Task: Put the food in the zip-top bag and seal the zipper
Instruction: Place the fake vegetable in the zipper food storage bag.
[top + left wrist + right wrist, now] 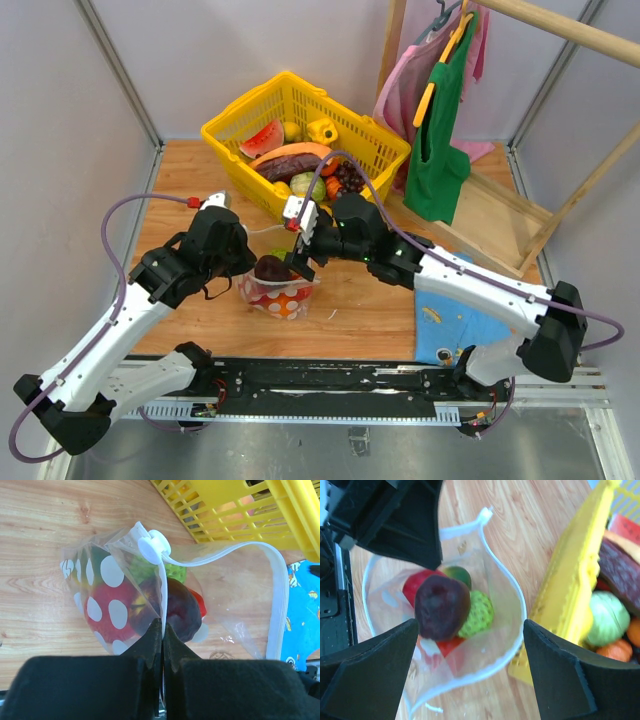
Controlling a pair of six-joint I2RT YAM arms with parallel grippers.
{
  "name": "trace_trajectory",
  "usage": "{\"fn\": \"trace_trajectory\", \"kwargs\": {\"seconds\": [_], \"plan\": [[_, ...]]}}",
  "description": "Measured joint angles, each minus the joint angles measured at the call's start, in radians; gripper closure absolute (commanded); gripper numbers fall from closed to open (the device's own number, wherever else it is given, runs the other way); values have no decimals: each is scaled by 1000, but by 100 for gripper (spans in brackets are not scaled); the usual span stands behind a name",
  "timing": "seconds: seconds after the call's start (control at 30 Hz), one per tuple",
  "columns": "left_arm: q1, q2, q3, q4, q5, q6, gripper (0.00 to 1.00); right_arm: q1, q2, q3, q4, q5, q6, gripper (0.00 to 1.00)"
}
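Toy food lies inside the zip-top bag (pixel 282 295) on the wooden desk (pixel 190 170), just in front of the yellow basket (pixel 240 115): dark purple fruit (pixel 441 606) over green fruit (pixel 477 614) and red fruit (pixel 415 584). The left hand (pixel 162 630) pinches the bag's wall at the zipper (pixel 280 595), whose mouth gapes; the right hand (pixel 470 630) hangs above it, fingers spread wide.

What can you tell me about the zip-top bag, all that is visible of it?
The zip-top bag is a clear, floppy plastic pouch printed with white dots, edged by a white zipper strip with a white slider. It rests on the wooden table beside the yellow basket, mouth open. The left gripper is shut on its wall. Inside lie a dark purple fruit, a bumpy green fruit and red pieces.
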Motion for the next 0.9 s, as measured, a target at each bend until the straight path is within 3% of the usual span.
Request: {"fn": "trace_trajectory", "kwargs": {"seconds": [0.17,0.57,0.83,0.9], "plan": [[0,0,-4,5,0,-1,100,0,-81,0,-139,95,60,14],[0,0,-6,13,0,-4,100,0,-156,-76,-299,61,117,21],[0,0,-6,13,-3,-5,100,0,-95,-114,-273,29,141,37],[0,0,-6,13,-3,-5,100,0,-64,-114,-251,19,142,51]]}}
